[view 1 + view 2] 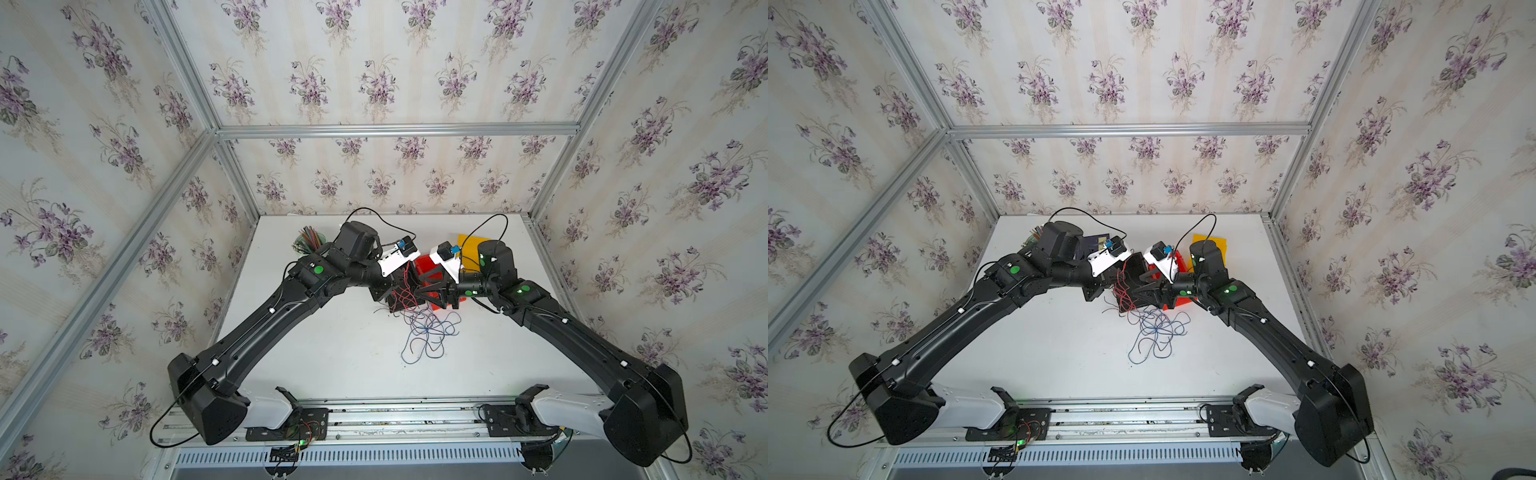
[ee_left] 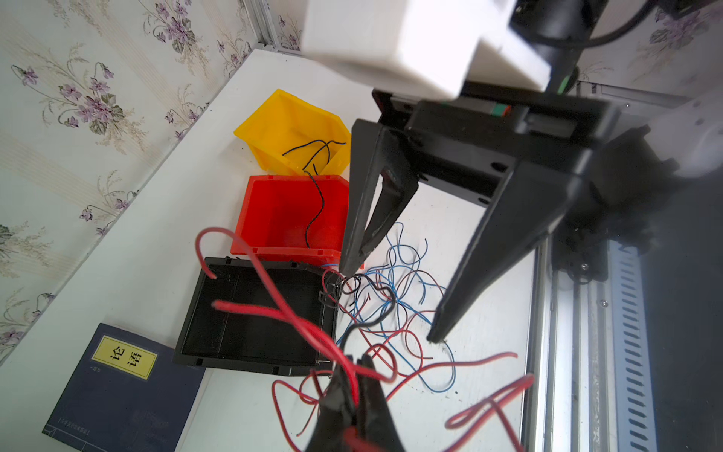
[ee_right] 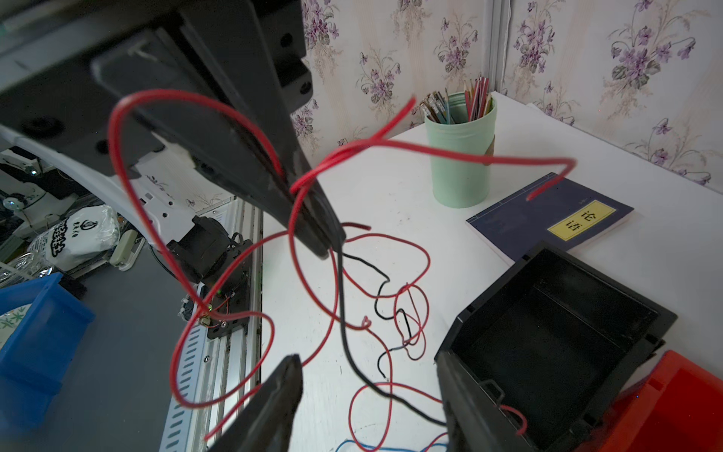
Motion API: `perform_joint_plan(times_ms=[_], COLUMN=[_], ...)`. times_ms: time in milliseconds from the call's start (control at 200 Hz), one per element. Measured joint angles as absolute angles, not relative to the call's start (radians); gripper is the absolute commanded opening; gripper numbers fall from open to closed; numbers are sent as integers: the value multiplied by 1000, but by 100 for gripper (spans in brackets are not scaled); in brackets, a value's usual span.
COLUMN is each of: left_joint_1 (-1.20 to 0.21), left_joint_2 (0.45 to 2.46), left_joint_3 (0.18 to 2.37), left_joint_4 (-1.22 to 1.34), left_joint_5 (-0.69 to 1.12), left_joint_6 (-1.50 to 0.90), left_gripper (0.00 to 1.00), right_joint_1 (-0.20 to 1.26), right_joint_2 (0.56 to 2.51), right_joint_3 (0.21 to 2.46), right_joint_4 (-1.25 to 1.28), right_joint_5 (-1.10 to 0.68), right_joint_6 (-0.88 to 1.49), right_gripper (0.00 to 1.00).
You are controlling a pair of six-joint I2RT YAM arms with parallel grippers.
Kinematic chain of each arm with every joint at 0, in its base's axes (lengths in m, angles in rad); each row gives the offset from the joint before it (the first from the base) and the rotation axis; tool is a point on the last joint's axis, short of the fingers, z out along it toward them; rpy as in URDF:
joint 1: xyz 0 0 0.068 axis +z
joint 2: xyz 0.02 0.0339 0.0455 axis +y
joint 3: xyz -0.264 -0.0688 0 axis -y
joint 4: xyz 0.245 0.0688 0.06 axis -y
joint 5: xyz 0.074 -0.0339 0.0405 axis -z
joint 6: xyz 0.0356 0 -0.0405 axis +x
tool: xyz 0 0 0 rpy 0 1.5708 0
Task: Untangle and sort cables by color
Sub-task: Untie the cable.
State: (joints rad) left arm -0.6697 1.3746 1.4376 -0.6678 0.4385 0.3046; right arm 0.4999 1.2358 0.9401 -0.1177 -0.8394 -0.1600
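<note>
Aloft, red cables [image 2: 287, 315] pinched inside the left hand [image 2: 354, 362].

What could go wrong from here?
The left tool is shut on red cables, but a black cable seems caught in the same grip; it may land with the reds.
Those reds run into the blue cables on the table; lifting could drag the tangle.
A second black cable drapes from the yellow bin into the red bin and could snag.
</note>
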Motion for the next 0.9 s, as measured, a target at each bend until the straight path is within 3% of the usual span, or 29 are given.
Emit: perform_joint_plan(times_ms=[80, 150, 265, 510, 544, 899], left_joint_1=[-670, -670, -670, -668, -667, -646], left_joint_2=[1375, 1375, 1376, 1384, 1385, 1317], left_joint_3=[1438, 1438, 1438, 1386, 1365, 1246], left_joint_4=[-668, -668, -668, -648, -642, -546], left_joint_5=[444, 445, 445, 428, 422, 348], left_joint_6=[302, 301, 297, 276, 271, 182], left_gripper=[5, 5, 7, 54, 66, 76], right_joint_1=[500, 500, 500, 500, 500, 529], right_joint_2=[1253, 1264, 1274, 1180, 1162, 1231], right_joint_3=[944, 949, 965, 1031, 1054, 1365], right_joint_4=[-117, -117, -116, -139, -139, -234], right_joint_5=[-841, -841, -833, -686, -665, -564], right_joint_6=[-164, -165, -167, -163, -158, -104], right_gripper=[50, 38, 0, 0, 0, 0])
